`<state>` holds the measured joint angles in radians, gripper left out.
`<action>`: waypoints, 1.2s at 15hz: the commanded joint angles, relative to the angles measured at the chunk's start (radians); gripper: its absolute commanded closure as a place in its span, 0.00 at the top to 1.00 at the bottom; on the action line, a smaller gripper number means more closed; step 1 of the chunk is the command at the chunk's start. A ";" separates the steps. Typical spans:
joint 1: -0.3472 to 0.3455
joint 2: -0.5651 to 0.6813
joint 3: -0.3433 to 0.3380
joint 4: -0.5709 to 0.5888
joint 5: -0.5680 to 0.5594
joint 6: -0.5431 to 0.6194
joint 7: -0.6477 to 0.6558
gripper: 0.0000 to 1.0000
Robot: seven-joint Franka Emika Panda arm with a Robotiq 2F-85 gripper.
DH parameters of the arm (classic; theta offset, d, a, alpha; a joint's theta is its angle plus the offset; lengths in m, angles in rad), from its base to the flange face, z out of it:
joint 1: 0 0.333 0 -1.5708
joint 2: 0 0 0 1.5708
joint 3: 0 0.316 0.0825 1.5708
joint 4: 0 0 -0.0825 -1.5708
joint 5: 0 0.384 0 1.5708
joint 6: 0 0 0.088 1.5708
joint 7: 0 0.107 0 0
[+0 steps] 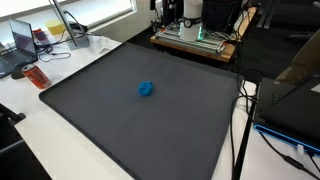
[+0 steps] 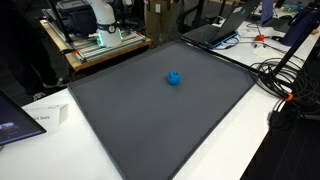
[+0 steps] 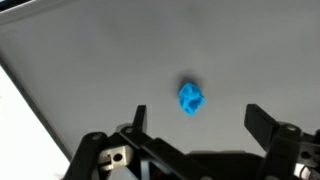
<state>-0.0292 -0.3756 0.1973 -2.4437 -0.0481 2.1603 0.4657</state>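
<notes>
A small crumpled blue object [image 3: 190,98] lies on a dark grey mat [image 3: 90,60]; it also shows as the blue object [image 1: 146,89] near the mat's middle and as the blue object [image 2: 174,77] toward the mat's far side. In the wrist view my gripper [image 3: 197,118] hangs above the mat with its jaws wide apart and nothing between them. The blue object sits just beyond the fingertips, roughly centred between them. One finger [image 3: 139,117] is to its left, another finger [image 3: 262,122] to its right. Neither exterior view shows the gripper over the mat.
The grey mat [image 1: 130,120] covers most of a white table [image 1: 30,140]. A laptop [image 1: 22,45] and an orange item [image 1: 36,76] lie beyond one mat edge. Black cables [image 2: 285,80] run along another side. The robot base with equipment [image 2: 95,30] stands behind the mat.
</notes>
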 commanded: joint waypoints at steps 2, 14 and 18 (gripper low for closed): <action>0.007 0.014 0.002 0.007 -0.048 0.042 0.019 1.00; 0.012 0.185 0.011 0.084 -0.089 0.109 0.048 1.00; 0.020 0.261 0.008 0.130 -0.141 0.091 0.093 1.00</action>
<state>-0.0248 -0.1780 0.2104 -2.3661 -0.1216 2.2671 0.4916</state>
